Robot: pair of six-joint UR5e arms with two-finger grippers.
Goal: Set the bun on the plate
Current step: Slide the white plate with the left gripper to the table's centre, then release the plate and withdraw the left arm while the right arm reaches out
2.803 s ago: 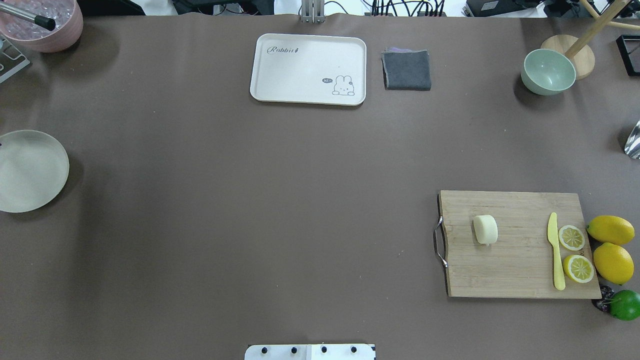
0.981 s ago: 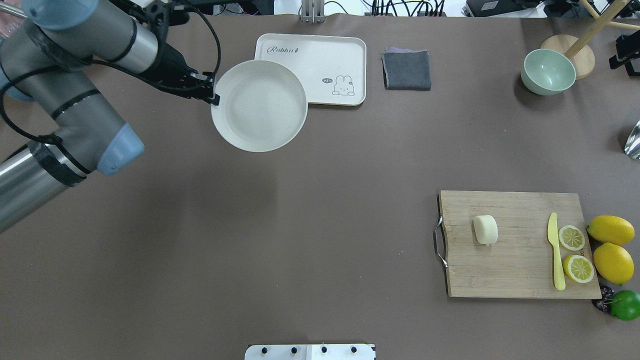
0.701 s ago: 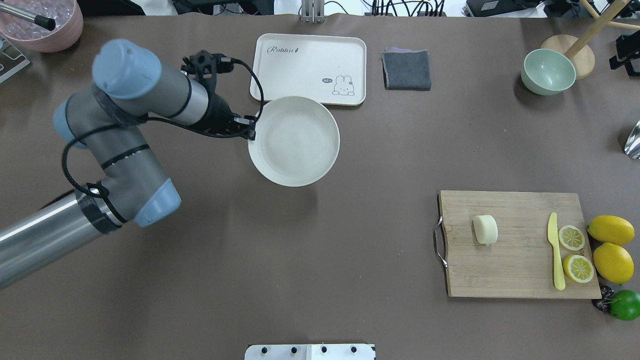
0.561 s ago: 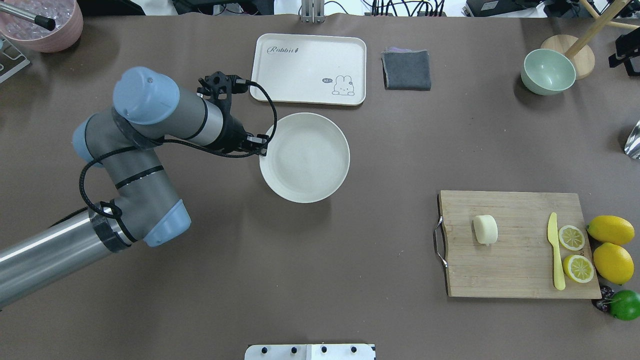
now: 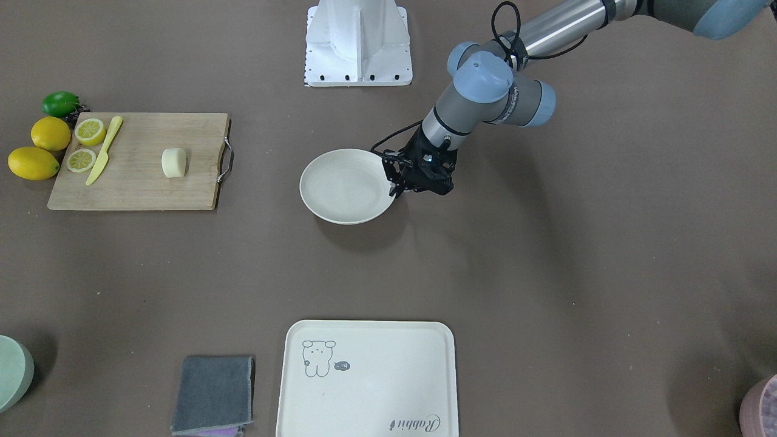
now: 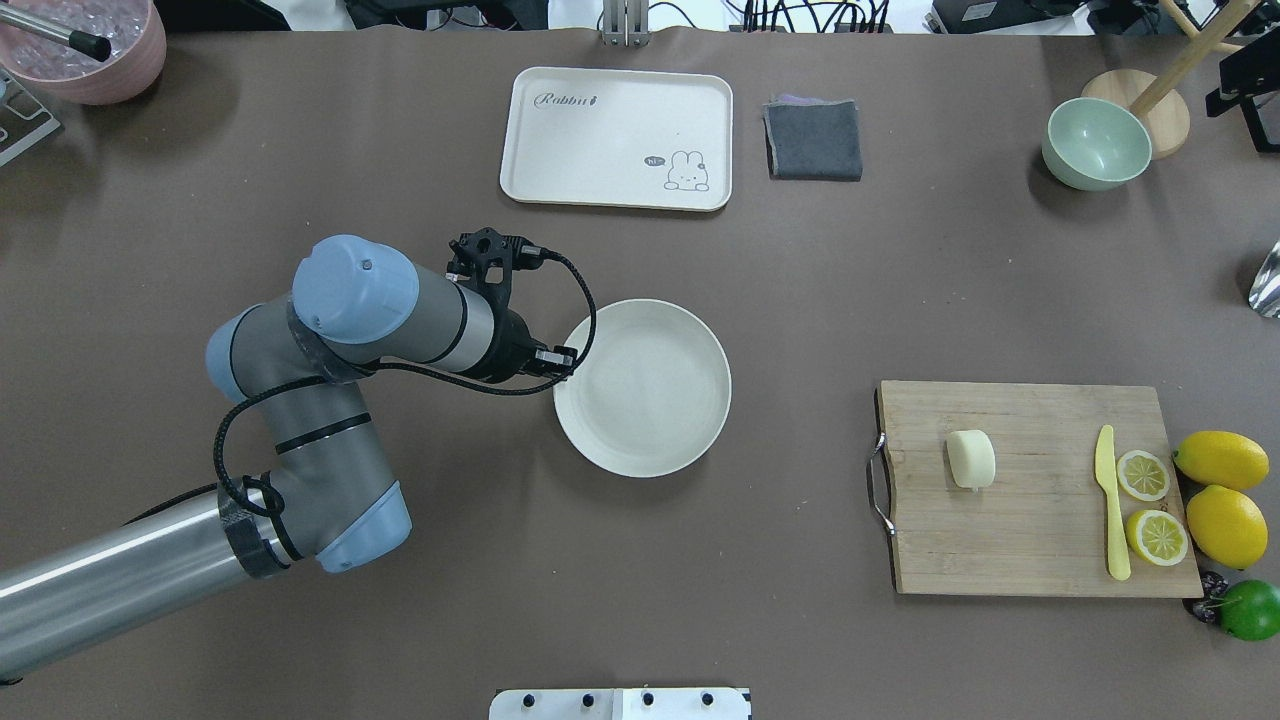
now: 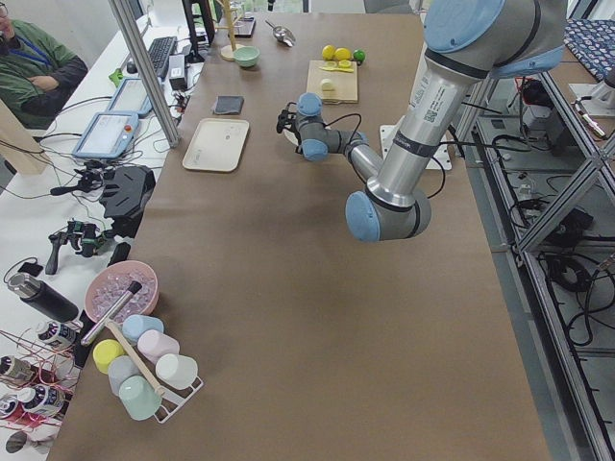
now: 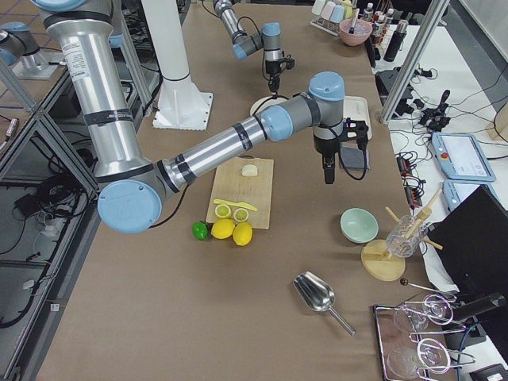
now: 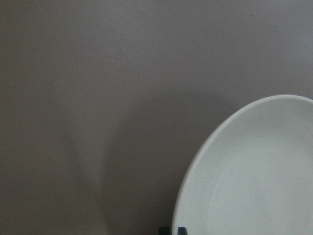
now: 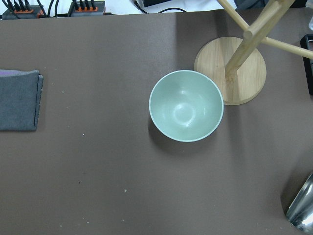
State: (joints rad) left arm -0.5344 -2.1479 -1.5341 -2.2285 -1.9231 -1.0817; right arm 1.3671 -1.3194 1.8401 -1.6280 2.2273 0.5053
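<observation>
The bun [image 6: 971, 459] lies on its side on the left part of a wooden cutting board [image 6: 1030, 530], and shows again in the front view as the bun [image 5: 173, 162]. My left gripper [image 6: 560, 362] is shut on the left rim of the round cream plate [image 6: 650, 390]. The plate [image 5: 343, 185] sits at mid-table, a hand's width left of the board, and casts a shadow beneath it. Its rim shows at the lower right of the left wrist view as the plate [image 9: 254, 181]. My right gripper [image 8: 327, 176] hangs high over the far right of the table; whether it is open or shut I cannot tell.
On the board lie a yellow knife [image 6: 1110, 500] and two lemon slices [image 6: 1143, 475]. Whole lemons [image 6: 1225, 525] and a lime [image 6: 1250, 609] sit beside it. A rabbit tray [image 6: 617, 137], grey cloth [image 6: 814, 139] and green bowl [image 6: 1096, 144] line the far side.
The left arm came in from the left edge with the plate in its gripper and carried it right and toward the robot's side, to mid-table. The bun has not moved.
</observation>
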